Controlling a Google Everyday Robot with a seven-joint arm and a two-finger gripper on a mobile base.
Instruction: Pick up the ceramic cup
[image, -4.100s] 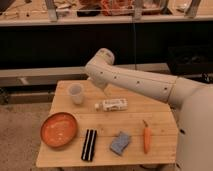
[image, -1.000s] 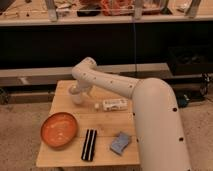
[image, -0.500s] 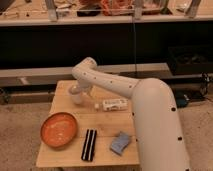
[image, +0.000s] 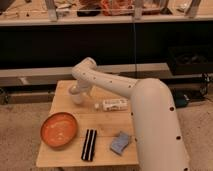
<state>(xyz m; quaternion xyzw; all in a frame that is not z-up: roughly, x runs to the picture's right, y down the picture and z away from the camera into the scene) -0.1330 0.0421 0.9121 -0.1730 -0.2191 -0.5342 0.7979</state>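
The ceramic cup (image: 78, 99) stands in the far left corner of a small wooden table (image: 106, 126), just left of centre in the frame, showing only as a pale shape at the tip of the robot's arm. The gripper (image: 76, 92) is lowered right onto the cup, so that the two whitish forms run together. How far the gripper is open, and whether it has hold of the cup, cannot be told from this angle. The white arm (image: 116, 85) rises from the lower right of the frame as a thick column, bends across the middle of the picture to a rounded elbow above the table's far edge, then drops to the cup. Just to the right of the cup, a white labelled bottle (image: 115, 104) lies on its side, its cap end towards the cup and apart from it. Nearer the camera, a wide orange bowl (image: 59, 130) sits at the table's left front corner, well apart from the cup. Beside the bowl, at the front edge, lies a flat black object (image: 89, 144) with a pale stripe down its length, and to its right a blue-grey sponge (image: 120, 142) rests close against the arm's base. Behind the table runs a low grey ledge (image: 30, 76) under a dark recess, and along the top of the frame a cluttered shelf (image: 100, 20) carries orange items that are too indistinct to name.
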